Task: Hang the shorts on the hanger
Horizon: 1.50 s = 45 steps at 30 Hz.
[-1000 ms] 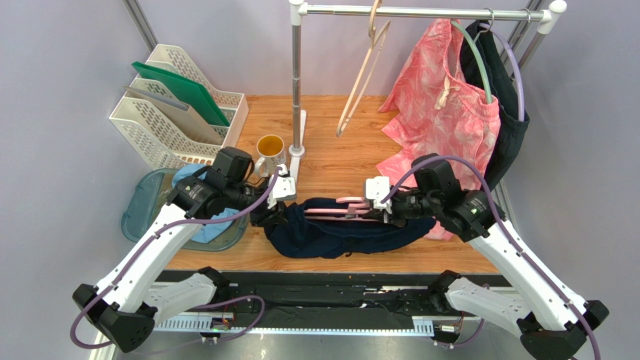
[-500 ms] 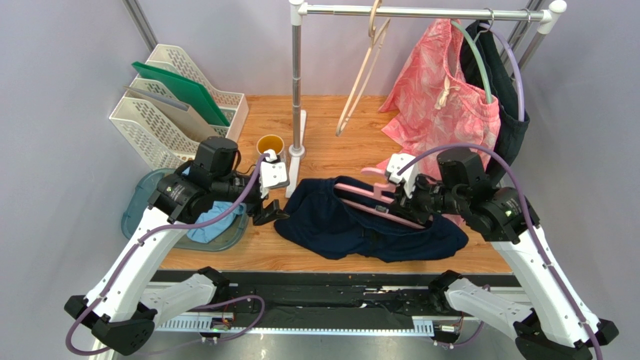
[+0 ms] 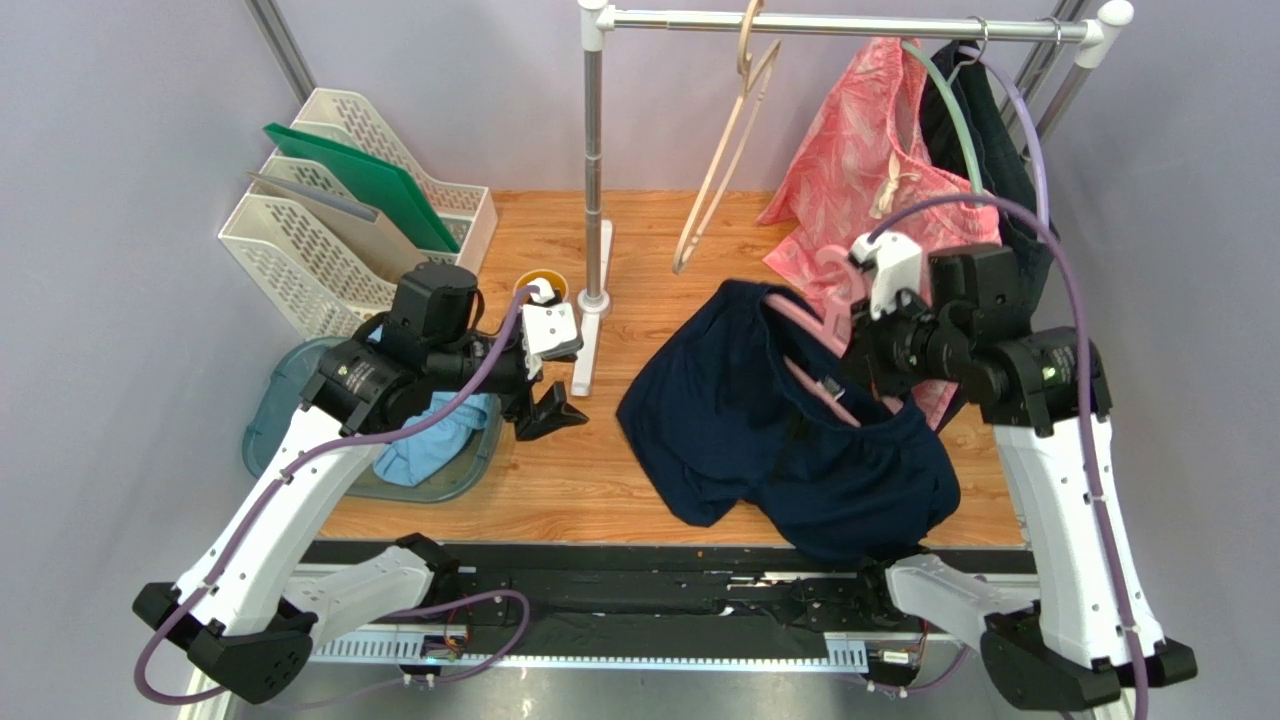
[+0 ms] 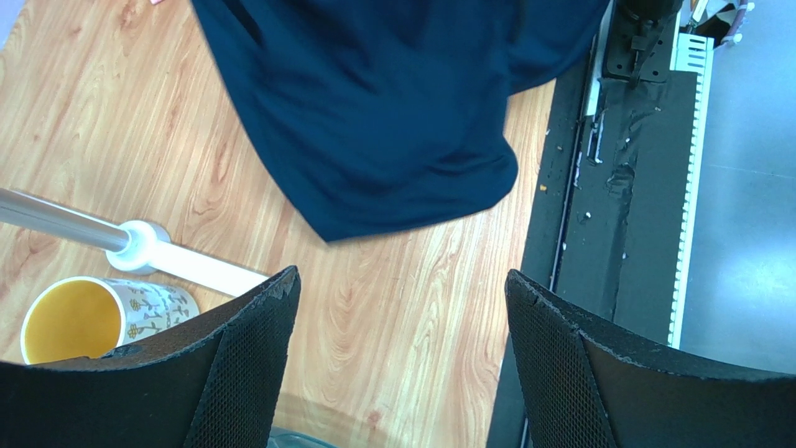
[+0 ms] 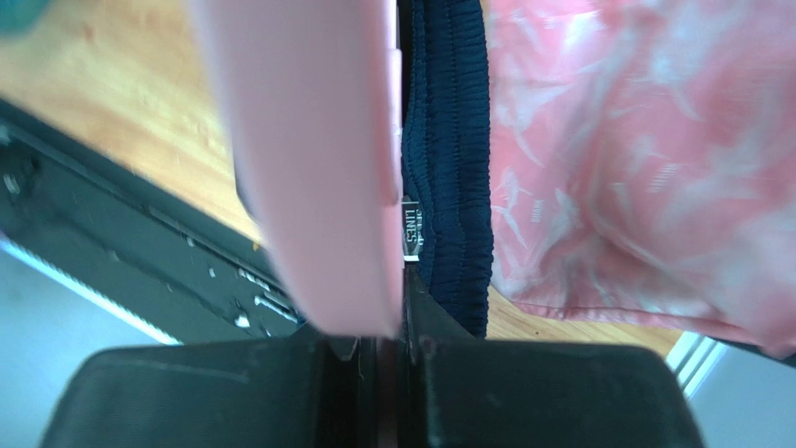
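1. Near edge: a black base strip (image 3: 646,593) carries both arms.
2. Left arm (image 3: 286,495): left jaws are spread wide with nothing between them. They hover above the desk (image 3: 661,270), just beside the tray. In the left wrist view both fingers (image 4: 248,373) frame bare wood, with the shorts' hem beyond.
3. Right arm (image 3: 1052,495): right jaws are clamped tight on the hanger (image 3: 816,375), held raised above the desk's right half. The right wrist view shows the pink bar (image 5: 308,168) running into the closed fingers.
4. The shorts (image 3: 766,420) hang on the hanger. The waistband (image 5: 453,168) sits against the bar, with its white label (image 5: 410,227) showing. The lower fabric hangs above the desk, and 1 leg reaches approx. the near edge.
5. Tray (image 3: 278,413), left side, translucent teal: holds 1 light blue cloth (image 3: 436,435).
6. Cup (image 4: 93,317), beside the rack foot (image 3: 591,330): yellow inside. Whether it holds liquid cannot be told.
7. White organizer (image 3: 353,225), far left: 1 green board (image 3: 368,180) and 1 grey board (image 3: 308,195) stand in its slots.
8. Top rail (image 3: 842,23), farthest: 1 beige hanger (image 3: 729,150), bare. A pink patterned garment (image 3: 879,165) hangs on a green hanger (image 3: 962,135), with a dark garment (image 3: 1022,255) behind it.
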Each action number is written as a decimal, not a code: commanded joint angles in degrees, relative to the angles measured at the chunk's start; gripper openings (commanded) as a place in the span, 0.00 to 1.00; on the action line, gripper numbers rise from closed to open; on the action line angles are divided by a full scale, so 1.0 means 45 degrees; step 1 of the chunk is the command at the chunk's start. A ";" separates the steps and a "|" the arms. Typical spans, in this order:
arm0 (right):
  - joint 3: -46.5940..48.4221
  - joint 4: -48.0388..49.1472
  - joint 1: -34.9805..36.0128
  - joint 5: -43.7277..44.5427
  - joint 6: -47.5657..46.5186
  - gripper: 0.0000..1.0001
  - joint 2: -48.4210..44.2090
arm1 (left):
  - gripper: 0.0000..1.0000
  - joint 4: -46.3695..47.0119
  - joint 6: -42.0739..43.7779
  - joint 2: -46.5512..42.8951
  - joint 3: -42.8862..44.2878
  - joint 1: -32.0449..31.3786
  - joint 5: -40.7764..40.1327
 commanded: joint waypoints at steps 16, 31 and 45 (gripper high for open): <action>0.9609 0.2262 -0.3392 -0.1024 0.2139 0.00 0.5678 | 0.85 0.0634 -0.0343 -0.0451 0.0125 0.0034 -0.0129; 1.0314 0.6169 -0.3392 -0.0926 0.3232 0.00 0.7124 | 0.86 0.0771 -0.0344 -0.0783 -0.0618 0.0034 -0.0187; 1.0373 0.6463 -0.3392 -0.0223 0.2940 0.00 0.8609 | 0.86 0.0732 -0.0285 -0.0861 -0.0832 0.0034 -0.0285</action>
